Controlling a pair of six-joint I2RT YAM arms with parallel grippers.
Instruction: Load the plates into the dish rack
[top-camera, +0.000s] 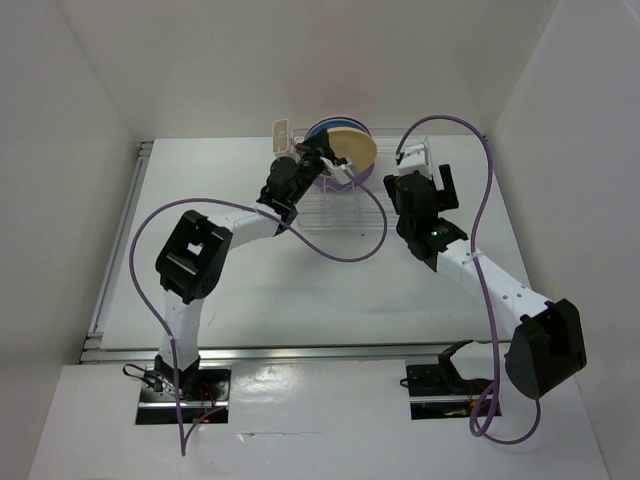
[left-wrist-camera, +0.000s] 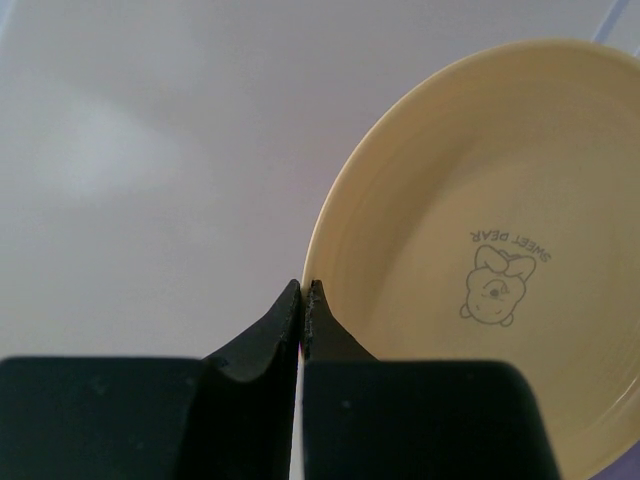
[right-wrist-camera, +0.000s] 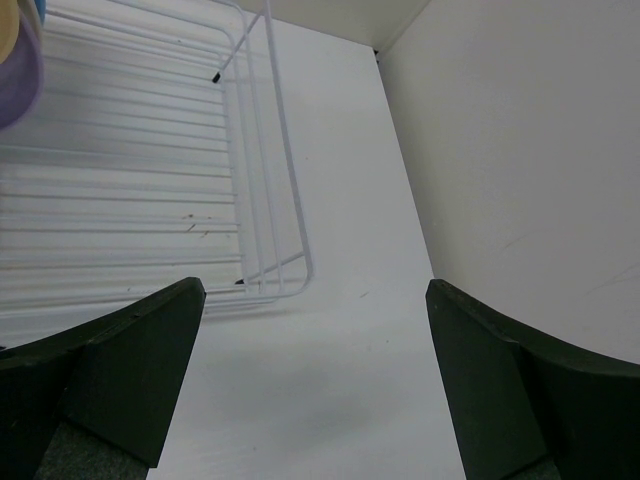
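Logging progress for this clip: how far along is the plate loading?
Done: blue plate, pink plate, orange-yellow plate and purple plate stand in the dish rack. In hand: left gripper, shut, sits at the orange-yellow rim; right gripper hangs open beside the rack. Left: cream-white plate is not visible, possibly hidden.

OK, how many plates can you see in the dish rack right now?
4, bunched at the far side of the dish rack: yellow plate in front, blue plate peeking behind it, pink plate's rim behind the blue one, purple plate showing at its lower edge. Others may be hidden.
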